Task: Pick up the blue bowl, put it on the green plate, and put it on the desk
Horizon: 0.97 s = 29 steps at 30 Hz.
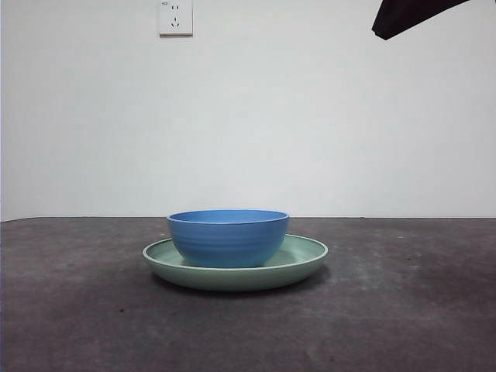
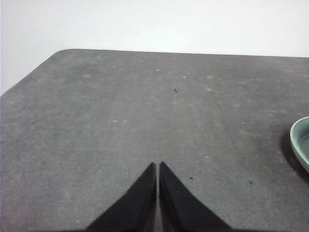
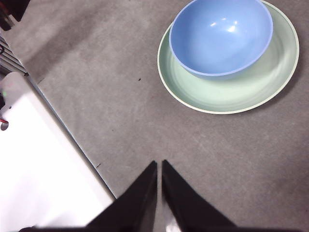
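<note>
The blue bowl (image 1: pixel 227 236) stands upright inside the green plate (image 1: pixel 304 260), a little left of the plate's middle, on the desk (image 1: pixel 403 310). In the right wrist view the blue bowl (image 3: pixel 219 36) and green plate (image 3: pixel 241 92) lie some way ahead of my right gripper (image 3: pixel 159 164), which is shut and holds nothing. A dark tip of an arm (image 1: pixel 407 15) shows at the front view's top right corner. My left gripper (image 2: pixel 158 166) is shut over bare desk, with only the plate's rim (image 2: pixel 299 142) at the edge of its view.
A white wall with a power socket (image 1: pixel 175 17) rises behind the desk. The right wrist view shows the desk's edge (image 3: pixel 72 140) and a white surface (image 3: pixel 34 183) beyond it.
</note>
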Tool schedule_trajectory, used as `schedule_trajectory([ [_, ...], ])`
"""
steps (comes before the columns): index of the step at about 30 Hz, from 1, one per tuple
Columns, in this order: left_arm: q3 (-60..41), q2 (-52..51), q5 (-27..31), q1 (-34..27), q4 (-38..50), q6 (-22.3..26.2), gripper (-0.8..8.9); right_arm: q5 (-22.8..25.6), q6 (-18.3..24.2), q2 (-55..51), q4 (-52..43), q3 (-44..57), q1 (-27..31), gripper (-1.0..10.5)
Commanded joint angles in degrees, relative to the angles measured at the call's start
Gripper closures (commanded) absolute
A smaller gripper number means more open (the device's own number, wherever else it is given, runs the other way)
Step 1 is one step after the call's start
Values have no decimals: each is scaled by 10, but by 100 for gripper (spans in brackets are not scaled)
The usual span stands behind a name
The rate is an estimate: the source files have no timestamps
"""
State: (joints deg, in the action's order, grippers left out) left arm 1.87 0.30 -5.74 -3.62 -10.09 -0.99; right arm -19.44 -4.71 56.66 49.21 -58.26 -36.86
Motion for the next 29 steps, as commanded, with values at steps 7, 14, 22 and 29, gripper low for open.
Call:
schedule_trajectory([
  [7,-12,-1,2,-1,-5,-3,804,18,51,-27,-25,-5,43,937],
  [14,-12,-1,2,-1,-5,-3,803,19,47,-147,-227,74,158,937],
  [22,-12,-1,2,-1,-5,-3,803,91,47,-321,-411,274,313,937],
  [29,-12,-1,2,-1,-5,-3,804,163,40,-451,-513,426,376,937],
])
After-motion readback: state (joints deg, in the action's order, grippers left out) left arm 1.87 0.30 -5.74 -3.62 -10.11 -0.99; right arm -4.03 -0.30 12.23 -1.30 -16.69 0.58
